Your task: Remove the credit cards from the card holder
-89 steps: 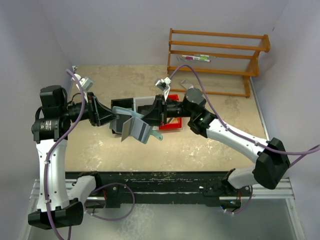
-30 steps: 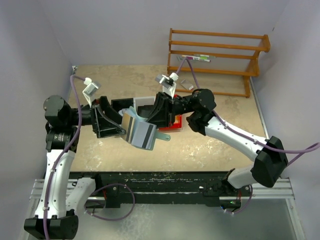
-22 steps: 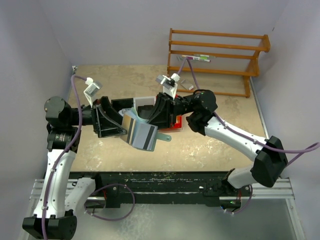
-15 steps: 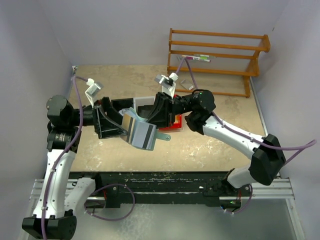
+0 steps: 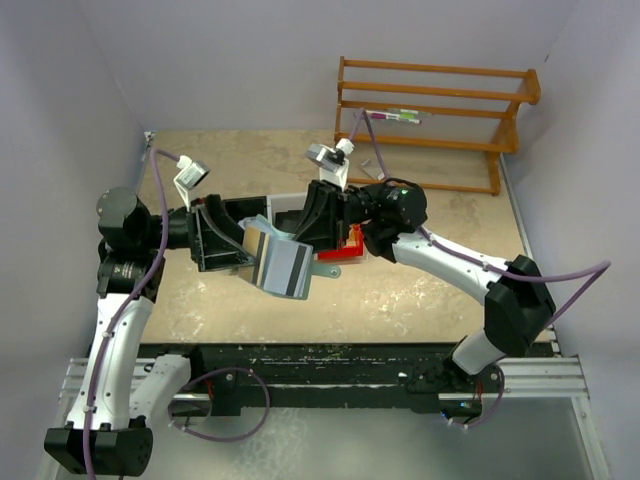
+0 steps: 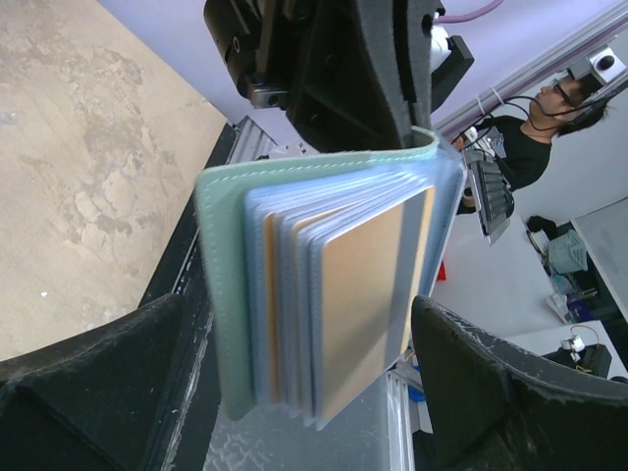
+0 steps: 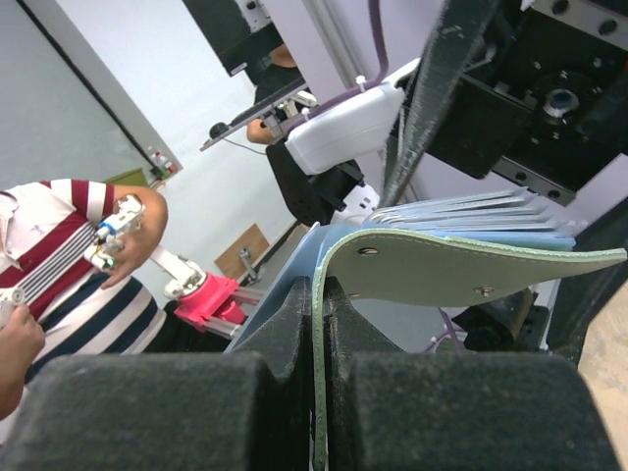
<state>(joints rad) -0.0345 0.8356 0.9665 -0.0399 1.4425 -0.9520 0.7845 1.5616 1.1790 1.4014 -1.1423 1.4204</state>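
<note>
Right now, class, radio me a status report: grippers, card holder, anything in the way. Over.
Right gripper shut on card holder cover, held aloft. Left gripper open, straddling the credit cards, not gripping. Cards in their sleeves; nothing blocks them.

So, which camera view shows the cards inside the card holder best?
Left wrist: the credit cards fan apart inside the open card holder, edges separate. Top external shows them small, from above. Right wrist shows mostly the holder's green cover, with thin card edges behind.
</note>
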